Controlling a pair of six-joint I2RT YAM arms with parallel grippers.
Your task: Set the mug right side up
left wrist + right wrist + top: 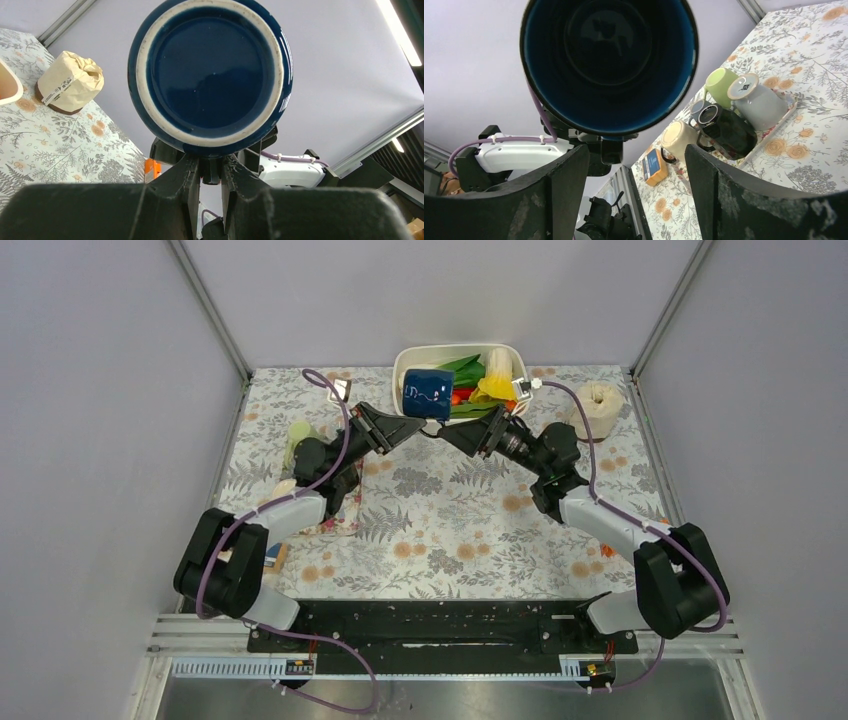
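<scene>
Floral-print tablecloth (440, 530) in a grey-walled cell, both arms reaching to the middle back.

Far left: flat tray (769, 142) of spare mugs: lime green mug (719, 85), pale grey mug (758, 104), glossy black mug (730, 132), cream mug (678, 139). Not involved.

Left gripper (211, 169) is clenched on the dark blue glazed mug (428, 393), pinching a thin part just under the body. Probably the handle, can't confirm from its wrist view. Mug is off the table, in the air between the two grippers, just in front of the white plastic bin (455, 345) of toy vegetables. It lies on its side: base faces the left wrist camera, mouth faces the right one. My read: roughly half-turned, not upright yet.

Right gripper (635, 150) is spread wide, fingers below the mug's mouth, touching nothing.

Far right: tan paper-wrapped roll (600, 408), well apart.

Risks from here:
- Single narrow pinch with the heavy body off to one side, so the mug may pivot or slip in the pads as the wrist rolls. A drop lands on the bin rim or the table.
- If this is a handoff, the left letting go before the right has closed means a drop.
- Glaze looks slick; right fingers closing on the wall could skate off.
- Grippers are near each other, so fingers could clash mid-rotation.
- Set-down: any tilt at contact and it tips over.
</scene>
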